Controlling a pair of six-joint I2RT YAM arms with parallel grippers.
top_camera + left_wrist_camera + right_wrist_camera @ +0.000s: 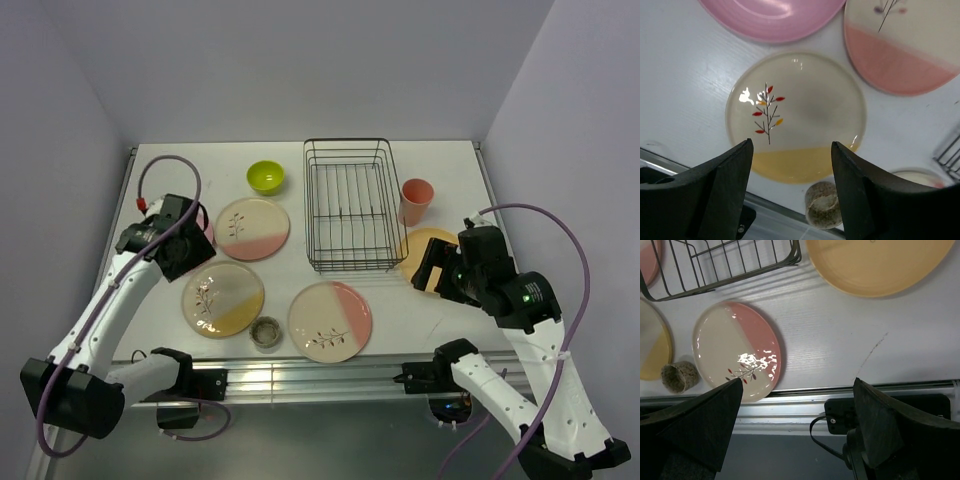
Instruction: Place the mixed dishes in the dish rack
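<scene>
black fingers of the left gripper [791, 146] stood spread with nothing between them, the cream-and-yellow plate [795, 115] directly beneath and the plain pink plate [770, 17] beyond it. the right gripper [799, 381] was spread wide and empty too, with a cream-and-pink plate [737, 350] below its left finger, the orange-yellow plate [880, 265] ahead, and the dish rack [349, 266] ahead to its left.

A white table [392, 312] fills the middle, with pale lilac walls [300, 60] rising at nine, twelve and three o'clock. At six o'clock a silver metal rail [310, 380] edges it (a thin dark scratch [872, 352] marks the tabletop nearby).
</scene>
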